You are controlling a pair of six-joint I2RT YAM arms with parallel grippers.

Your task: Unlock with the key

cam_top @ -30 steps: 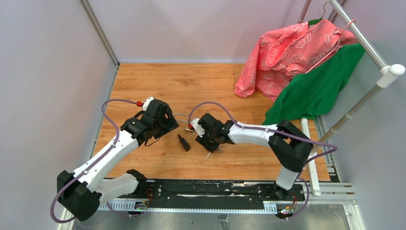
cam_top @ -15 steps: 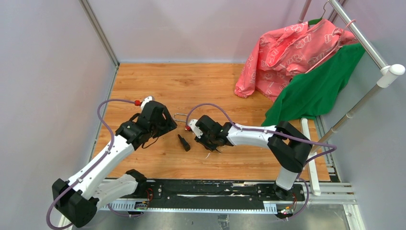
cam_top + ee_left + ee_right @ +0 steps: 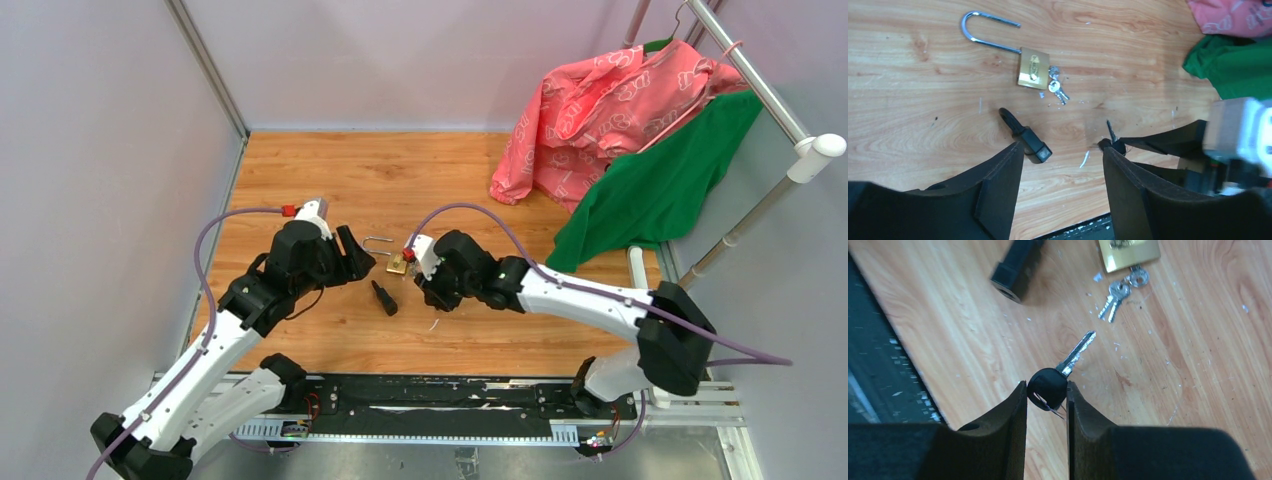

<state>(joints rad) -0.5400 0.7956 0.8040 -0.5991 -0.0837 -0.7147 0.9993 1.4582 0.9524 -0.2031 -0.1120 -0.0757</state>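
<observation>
The right gripper (image 3: 1046, 386) is clenched on the round black head of a key (image 3: 1076, 352). The silver blade sticks out past the fingertips, toward the upper right of the wrist view. The key is clear of the padlock (image 3: 1129, 252), which lies flat on the wooden table (image 3: 330, 170) at the top edge of that view. A bunch of small keys (image 3: 1120, 292) lies just beside the brass body. From the left wrist view, one end of the padlock's shackle (image 3: 983, 30) stands free of the body, in the upper left of the frame. The left gripper (image 3: 1062, 147) is released, its two fingers spread with nothing between them. A short black part (image 3: 1025, 137) lies on the wood just beyond its left finger. In the overhead view both grippers sit near mid-frame, the padlock between them. A pink cloth (image 3: 600, 110) and a green cloth (image 3: 660, 180) hang at the upper right.
</observation>
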